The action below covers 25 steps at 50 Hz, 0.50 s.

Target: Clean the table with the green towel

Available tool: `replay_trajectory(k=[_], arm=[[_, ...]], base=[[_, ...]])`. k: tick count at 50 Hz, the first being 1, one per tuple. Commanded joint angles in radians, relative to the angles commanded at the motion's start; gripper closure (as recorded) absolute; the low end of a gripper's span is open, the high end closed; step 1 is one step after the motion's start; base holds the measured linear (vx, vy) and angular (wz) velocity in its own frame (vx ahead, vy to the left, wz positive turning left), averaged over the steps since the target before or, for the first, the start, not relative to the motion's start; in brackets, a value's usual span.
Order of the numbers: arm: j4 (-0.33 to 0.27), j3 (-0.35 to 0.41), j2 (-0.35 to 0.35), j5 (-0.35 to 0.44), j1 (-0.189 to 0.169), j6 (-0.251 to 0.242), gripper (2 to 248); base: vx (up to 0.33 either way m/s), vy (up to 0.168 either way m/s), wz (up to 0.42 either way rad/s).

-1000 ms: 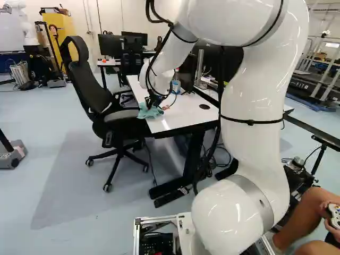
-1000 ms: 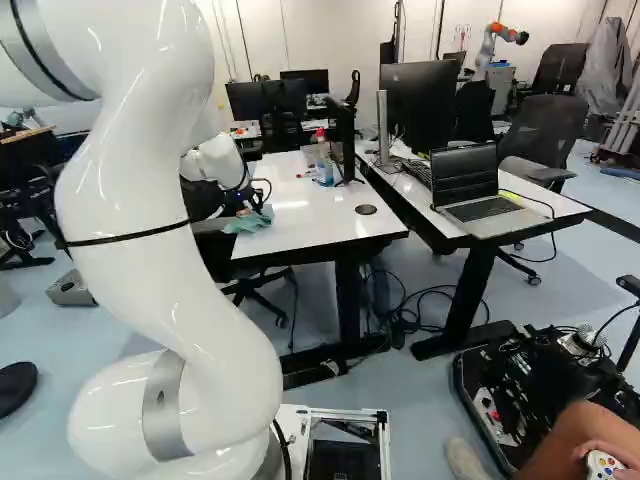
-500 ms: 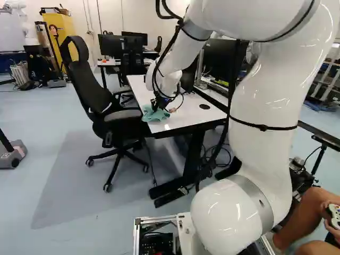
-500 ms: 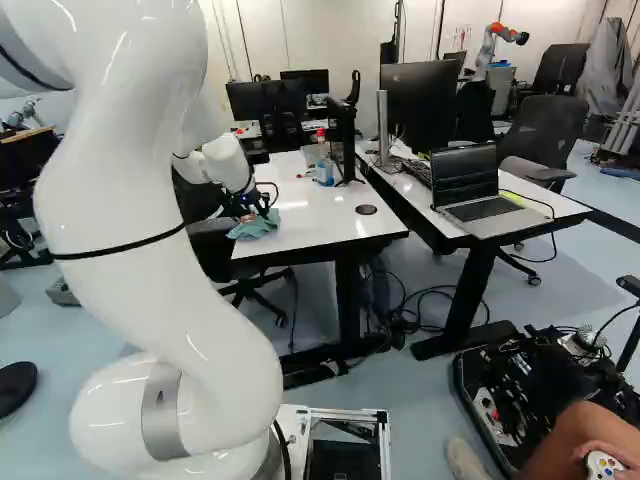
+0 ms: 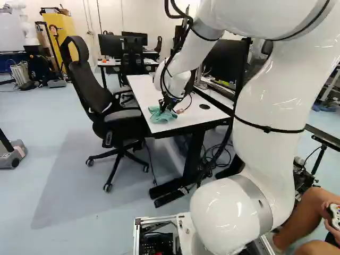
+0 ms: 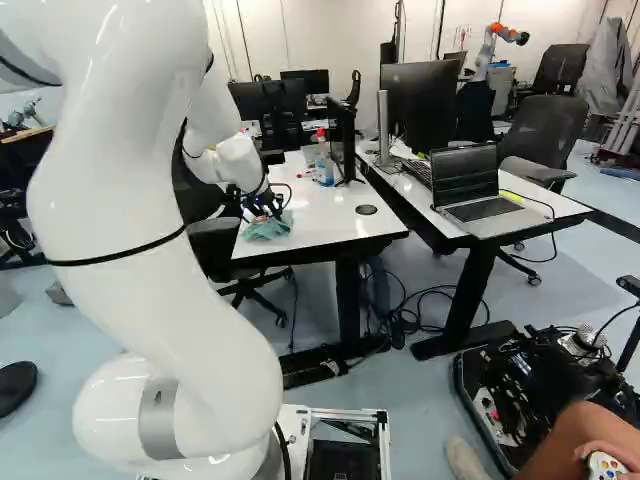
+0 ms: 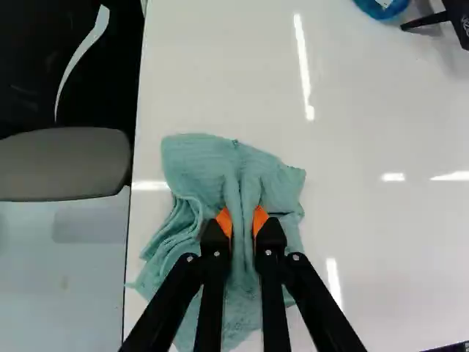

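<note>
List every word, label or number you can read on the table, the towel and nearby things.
No text is legible.
White label on the table foot: too small.
Blue bottle: marking too blurred.
Black stand: white mark, unreadable.
Towel: no print visible.

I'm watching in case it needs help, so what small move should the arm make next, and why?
Probably slide the towel inward across the table, away from the chair. The fingers already pinch it, it lies bunched on the tabletop, and one corner reaches the edge on the chair's side.
</note>
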<state>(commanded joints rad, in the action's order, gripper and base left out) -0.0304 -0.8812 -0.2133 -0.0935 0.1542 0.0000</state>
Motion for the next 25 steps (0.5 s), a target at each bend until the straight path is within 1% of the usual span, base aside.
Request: replay_trajectory(k=[14,25], arm=[[0.000,-0.043,-0.036,0.000,-0.038,0.000,200],[0.000,-0.096,-0.080,0.000,-0.054,0.000,200]], base=[[0.000,0.000,0.000],[0.000,0.000,0.000]])
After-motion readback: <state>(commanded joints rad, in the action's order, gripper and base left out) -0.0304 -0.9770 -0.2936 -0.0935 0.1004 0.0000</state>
